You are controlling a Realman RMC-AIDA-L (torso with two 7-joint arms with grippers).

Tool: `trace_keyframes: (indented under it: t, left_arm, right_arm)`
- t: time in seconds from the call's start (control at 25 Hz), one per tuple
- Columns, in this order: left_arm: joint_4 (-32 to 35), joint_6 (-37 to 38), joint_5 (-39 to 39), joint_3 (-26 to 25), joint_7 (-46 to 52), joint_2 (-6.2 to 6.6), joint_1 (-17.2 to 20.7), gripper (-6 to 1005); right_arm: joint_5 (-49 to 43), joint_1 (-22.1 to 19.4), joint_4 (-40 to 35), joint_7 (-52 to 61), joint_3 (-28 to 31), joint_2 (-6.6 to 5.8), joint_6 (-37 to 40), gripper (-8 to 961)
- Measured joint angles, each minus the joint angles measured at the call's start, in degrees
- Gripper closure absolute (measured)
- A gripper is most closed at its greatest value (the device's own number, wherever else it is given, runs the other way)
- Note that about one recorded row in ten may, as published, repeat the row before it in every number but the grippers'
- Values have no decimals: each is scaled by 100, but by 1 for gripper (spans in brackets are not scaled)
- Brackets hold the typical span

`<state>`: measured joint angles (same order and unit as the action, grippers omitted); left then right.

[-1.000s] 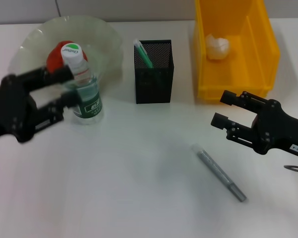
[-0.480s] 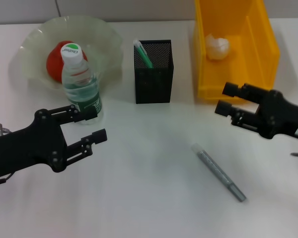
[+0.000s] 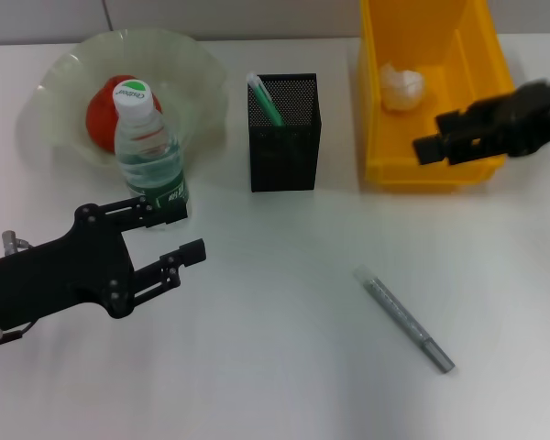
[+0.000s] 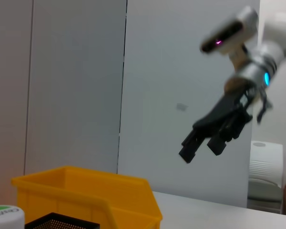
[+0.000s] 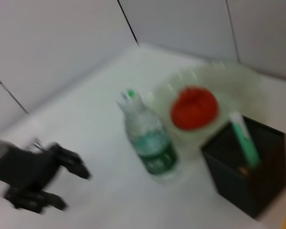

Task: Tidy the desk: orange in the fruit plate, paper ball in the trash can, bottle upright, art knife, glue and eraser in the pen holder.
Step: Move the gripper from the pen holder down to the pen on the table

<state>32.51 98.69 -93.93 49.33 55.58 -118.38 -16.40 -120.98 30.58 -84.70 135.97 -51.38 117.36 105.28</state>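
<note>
The bottle (image 3: 150, 151) stands upright just in front of the fruit plate (image 3: 197, 69), which holds the orange (image 3: 101, 105). The left gripper (image 3: 181, 231) is near the bottle, fingers spread, holding nothing. The right gripper (image 3: 437, 135) is in the air in front of the trash can (image 3: 495, 69), fingers spread and empty; the paper ball (image 3: 401, 86) lies inside.

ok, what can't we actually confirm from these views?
- Pen holder contents: in the head view the mesh wall hides all but a green-tipped item; eraser not visible.
- Right gripper: dark against the trash can in the head view, finger gap unreadable; distant in the left wrist view.
- Orange: partly behind the upright bottle.
- Grey pen-like item on the table: exact type unclear.
- Right wrist view: motion-blurred, labels unreadable.
</note>
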Motion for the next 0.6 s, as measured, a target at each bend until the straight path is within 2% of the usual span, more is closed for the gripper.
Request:
trace_keyframes:
  t: [0.08, 0.12, 0.16, 0.24, 0.44, 0.56, 0.6]
  left_arm:
    - [-49, -16, 0, 1, -76, -2, -3, 496]
    - [-51, -28, 1, 0, -78, -1, 6, 496]
    - [-52, -40, 1, 0, -78, -2, 15, 496]
    - [-52, -40, 1, 0, -78, -2, 15, 495]
    - [-165, -58, 4, -6, -135, -4, 39, 494]
    - [-257, -64, 6, -8, -259, -2, 45, 494]
    - [-273, -65, 6, -8, -261, 3, 45, 493]
  right_arm:
    - [-566, 520, -319, 537, 11, -148, 417, 288]
    - [-1012, 1103, -309, 1037, -1, -296, 906, 288]
    - [-1012, 1103, -309, 1037, -1, -296, 906, 288]
    - [-1340, 1655, 3, 1398, -60, -383, 1295, 287]
    - [-2316, 2334, 777, 1592, -627, -298, 1394, 287]
    - [-3019, 2619, 1197, 1601, -975, -155, 1356, 287]
    - [-3283, 2706, 1292, 1605, -1042, -56, 1349, 287]
